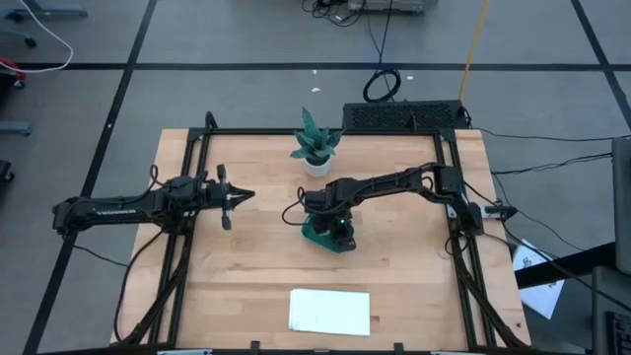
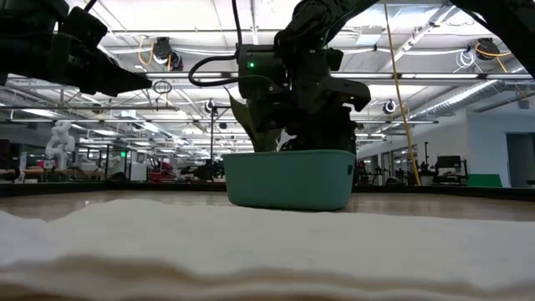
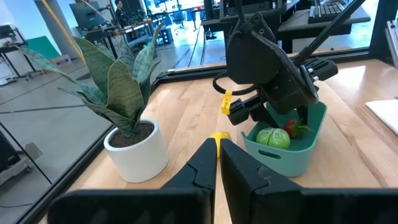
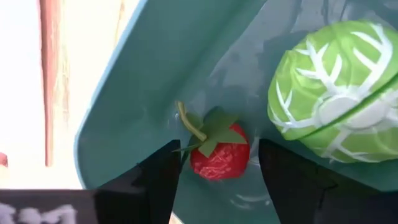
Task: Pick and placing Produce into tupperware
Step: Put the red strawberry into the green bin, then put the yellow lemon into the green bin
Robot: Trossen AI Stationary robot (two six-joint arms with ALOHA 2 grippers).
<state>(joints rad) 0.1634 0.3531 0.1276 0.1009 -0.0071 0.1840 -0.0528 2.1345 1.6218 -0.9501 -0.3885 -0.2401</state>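
Two arms, dark matte black, slender jointed links. Left arm (image 1: 118,207): white lettering along forearm link. Right arm (image 1: 394,184): black cables looped at wrist, small green light glowing on wrist housing, yellow tag (image 3: 227,103) near tip. Fingers (image 3: 200,168) dark, angular, flat-sided

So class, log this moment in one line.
right pincer: open over red piece in tupperware | green piece: inside | left pincer: shut, waiting
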